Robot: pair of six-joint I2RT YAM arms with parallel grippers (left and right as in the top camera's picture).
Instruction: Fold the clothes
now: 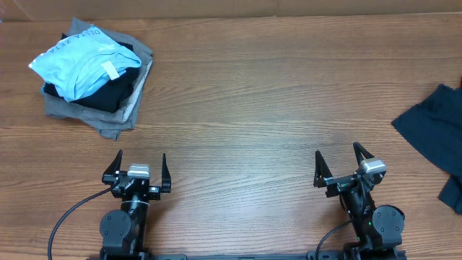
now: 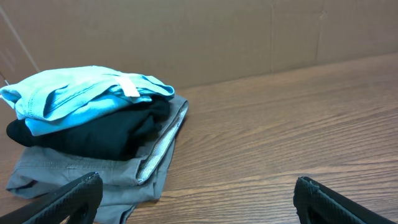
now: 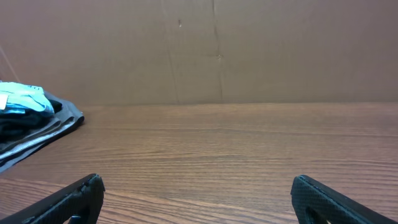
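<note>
Overhead, the black T-shirt [image 1: 432, 130] lies rumpled at the far right edge of the desk [image 1: 253, 94], part of it cut off by the frame, well apart from both arms. The left hand [image 1: 141, 155] and right hand [image 1: 337, 150] are held up at the near edge, each spread wide and holding nothing. The main risk, as I judge it, is the shirt's position. A pinch near its edge could catch only one layer, or drag the soft fabric sideways off the desk instead of drawing it to the middle. Its bunched state also hides the sleeves and hem, so a wrong corner could be picked. The left hand is farther from the shirt and looks straight at the stack at far left, where the light blue garment [image 1: 83, 61] lies over a dark piece on the grey garment [image 1: 108, 119]. That dark piece could be mistaken for the target. The desk is smooth brown wood grain and bare in the centre, backed by a plain cardboard wall [image 3: 217, 50].
</note>
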